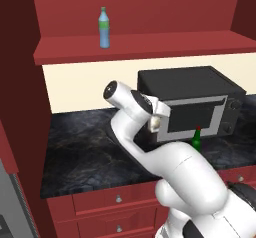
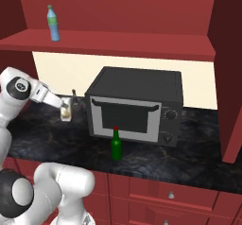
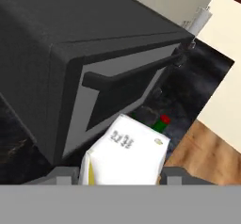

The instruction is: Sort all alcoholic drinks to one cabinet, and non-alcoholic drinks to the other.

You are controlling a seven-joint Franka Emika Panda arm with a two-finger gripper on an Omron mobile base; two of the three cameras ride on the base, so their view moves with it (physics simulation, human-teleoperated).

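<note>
My gripper (image 2: 66, 111) is shut on a small white-and-yellow carton (image 3: 124, 152), held above the counter just left of the microwave's front; the same carton (image 1: 155, 123) shows at the hand in the left base view. In front of the microwave door, a slim green bottle with a red cap (image 2: 116, 144) stands upright on the counter, also visible as the green bottle (image 1: 197, 141) past my arm and the green bottle (image 3: 161, 123) beyond the carton. A clear-blue bottle with a green label (image 1: 104, 28) stands on the red cabinet shelf (image 1: 150, 44). A thin dark bottle neck (image 2: 74, 94) rises behind my hand.
A black microwave (image 2: 134, 106) takes up the middle of the dark marble counter (image 1: 80, 147). Red drawers (image 2: 170, 193) run below the counter edge. A red cabinet wall (image 2: 231, 77) closes the right side.
</note>
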